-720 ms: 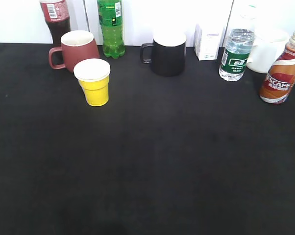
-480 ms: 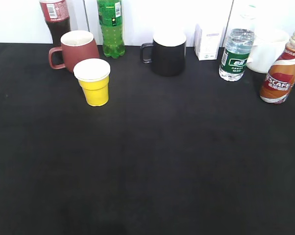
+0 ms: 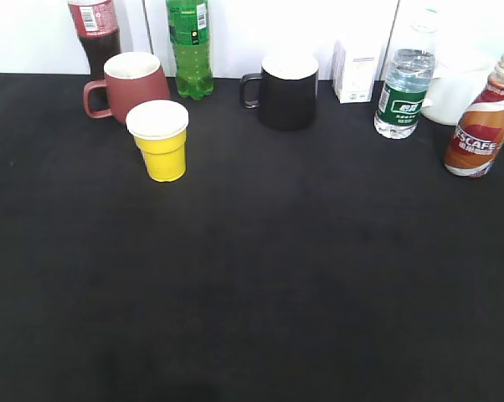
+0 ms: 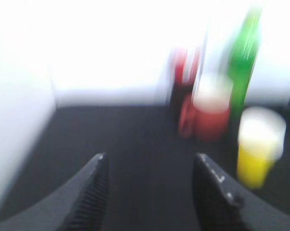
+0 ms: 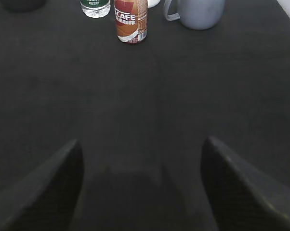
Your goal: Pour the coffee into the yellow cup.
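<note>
Nothing on the table [image 3: 252, 293] is shifting across the last three exterior pictures: the cup [image 3: 160, 140] and the coffee [image 3: 480, 126] are sitting exactly where they were, and neither arm is entering that view. So the task is only beginning, by my reading; the bottle is not yet grasped and nothing is being poured.

The left gripper [image 4: 152, 185] is hanging with its jaws partly open and empty. Its view is smeared, which suggests the wrist is swinging. The cup [image 4: 258, 144] is standing ahead of it and off to its right, with the red mug [image 4: 206, 115] and green bottle [image 4: 243, 57] beyond.

The right gripper [image 5: 142, 185] is gaping and likewise holding nothing. The coffee [image 5: 131, 20] is standing upright well ahead of it, almost dead centre between the jaws, with a water bottle [image 5: 96, 6] to its left and a grey mug [image 5: 198, 12] to its right.

The coffee's label is reading "CAFE" in the right wrist view and "ESCAFE" in the exterior view. The other labels are too small to read.
</note>
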You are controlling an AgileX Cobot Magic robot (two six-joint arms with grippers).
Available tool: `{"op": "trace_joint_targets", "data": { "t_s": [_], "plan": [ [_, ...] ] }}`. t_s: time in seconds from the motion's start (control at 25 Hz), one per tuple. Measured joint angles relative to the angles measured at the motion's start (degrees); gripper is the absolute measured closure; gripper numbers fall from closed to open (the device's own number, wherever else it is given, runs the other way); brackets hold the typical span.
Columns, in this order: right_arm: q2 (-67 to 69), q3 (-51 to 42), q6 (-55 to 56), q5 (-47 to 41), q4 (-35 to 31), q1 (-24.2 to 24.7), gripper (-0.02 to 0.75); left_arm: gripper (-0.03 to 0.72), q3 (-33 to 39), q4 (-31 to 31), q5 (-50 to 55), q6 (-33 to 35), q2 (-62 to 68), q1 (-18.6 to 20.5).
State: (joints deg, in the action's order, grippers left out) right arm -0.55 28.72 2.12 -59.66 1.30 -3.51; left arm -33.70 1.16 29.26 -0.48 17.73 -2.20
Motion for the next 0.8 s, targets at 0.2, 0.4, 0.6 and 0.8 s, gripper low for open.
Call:
{"op": "trace_joint_targets", "data": {
  "t_s": [0.2,0.4,0.6,0.8],
  "plan": [
    [0.0,0.0,0.0,0.0,0.0,0.0,0.149,0.257,0.8,-1.9,-32.2,2.3,22.7,-5.3],
    [0.0,0.0,0.0,0.0,-0.1,0.0,0.149,0.256,13.4,0.4,-68.7,2.3,47.7,-16.5],
    [0.0,0.0,0.0,0.0,-0.1,0.0,0.149,0.256,13.8,1.8,-82.2,2.1,69.8,-20.5],
    [0.0,0.0,0.0,0.0,-0.1,0.0,0.149,0.246,11.4,4.9,-86.5,-2.0,82.0,-20.5]
  ]
}}
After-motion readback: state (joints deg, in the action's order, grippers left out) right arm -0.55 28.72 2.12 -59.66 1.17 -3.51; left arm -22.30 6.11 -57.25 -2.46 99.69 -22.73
